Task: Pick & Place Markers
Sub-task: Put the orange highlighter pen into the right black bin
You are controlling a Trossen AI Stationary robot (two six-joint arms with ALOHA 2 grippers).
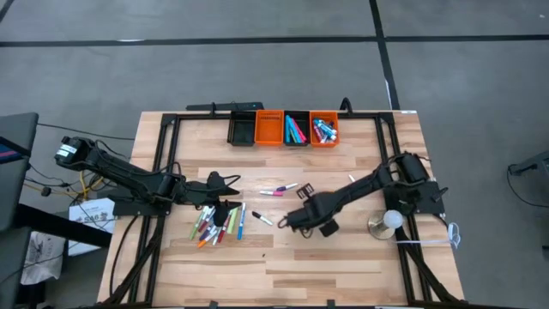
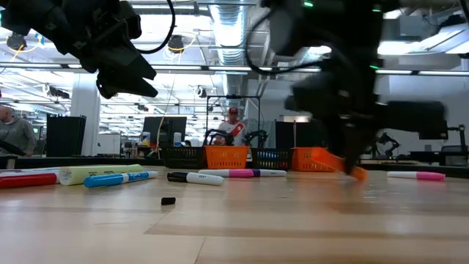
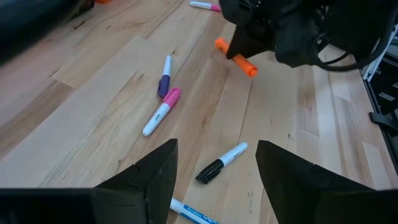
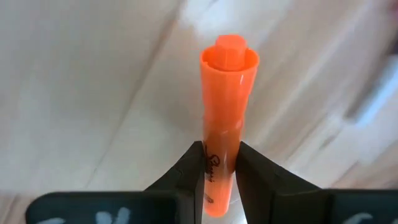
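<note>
My right gripper [image 4: 221, 155] is shut on an orange marker [image 4: 227, 93], near the table's middle [image 1: 287, 220], and shows blurred in the low view [image 2: 352, 150]. My left gripper [image 1: 227, 182] hangs open over the table's left half, nothing between its fingers [image 3: 216, 149]. Loose markers lie flat on the wood: a heap [image 1: 219, 223] below the left gripper, a pink one off to the right, a purple-capped one [image 3: 165, 78], a pink-capped one [image 3: 161, 112] and a black-capped one [image 3: 222, 163]. My right gripper pinches the orange marker's barrel [image 4: 219, 148] between its two fingers, toward one end. The fingers come steeply from above. The marker sticks out on both sides across the fingertips, slanting down [image 3: 236, 57]. It looks lifted clear of the table.
Several small bins stand in a row at the table's far edge: a black one [image 1: 244, 130], an orange one [image 1: 269, 129], a black one with markers [image 1: 297, 129] and an orange one with markers [image 1: 324, 129]. A small black cap [image 2: 168, 200] lies on the near wood.
</note>
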